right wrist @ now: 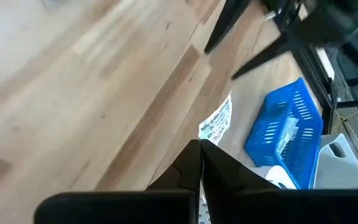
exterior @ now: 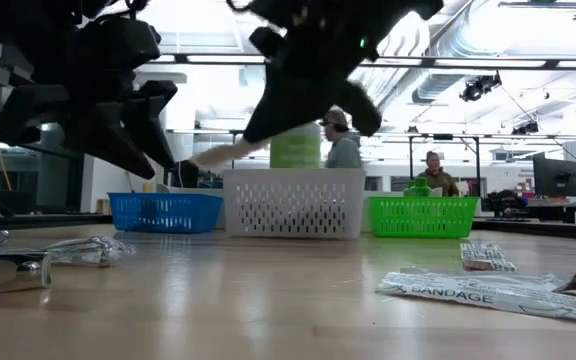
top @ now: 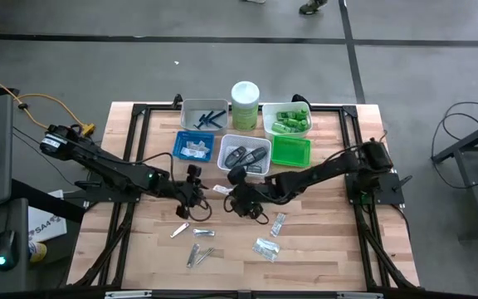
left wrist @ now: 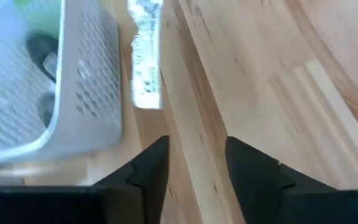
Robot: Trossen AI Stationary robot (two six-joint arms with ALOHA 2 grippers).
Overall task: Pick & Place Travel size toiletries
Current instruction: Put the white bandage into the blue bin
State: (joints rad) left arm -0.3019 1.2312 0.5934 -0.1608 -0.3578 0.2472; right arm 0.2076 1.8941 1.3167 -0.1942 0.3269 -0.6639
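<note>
I count five trays (top: 203, 116) at the far edge: razors, packets, cases (top: 246, 155), tubes (top: 287, 119), one bare. Left gripper (top: 194, 193) parted, empty; right gripper (top: 241, 202) closed on a packet (right wrist: 216, 124).

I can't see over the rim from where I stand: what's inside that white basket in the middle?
From above, the white basket holds two dark oval cases lying side by side. The right gripper hangs over its near edge, so that corner's contents are hidden.
</note>
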